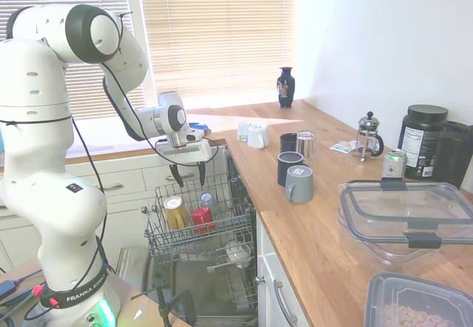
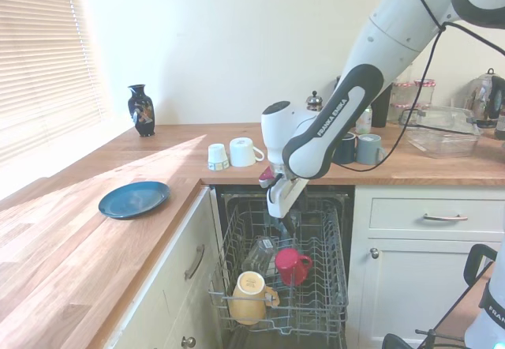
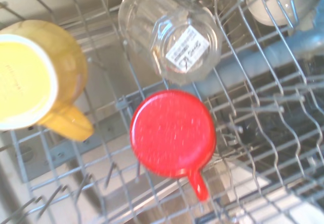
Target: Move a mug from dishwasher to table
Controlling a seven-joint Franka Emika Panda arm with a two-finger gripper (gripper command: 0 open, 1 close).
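Mug, small glossy red one (image 3: 173, 134), sits upside down in the pull-out grey wire rack (image 2: 335, 286) of the white under-counter dishwasher (image 2: 284, 199), base up, handle free on one side. Just beside it: large yellow mug (image 3: 35, 77) and clear drinking glass (image 3: 169, 31), both on the same rack. End effector (image 1: 188, 179) hangs directly above the red mug, apart from it, dark fingers spread, holding nothing. Step in hand: approach, pre-grasp; nothing lifted yet. Next move likely calls for a straight descent, fingers straddling the mug wall or handle without clipping the glass or rack tines, then closing, lifting clear, carrying to the long light-brown wooden countertop (image 1: 295, 223).
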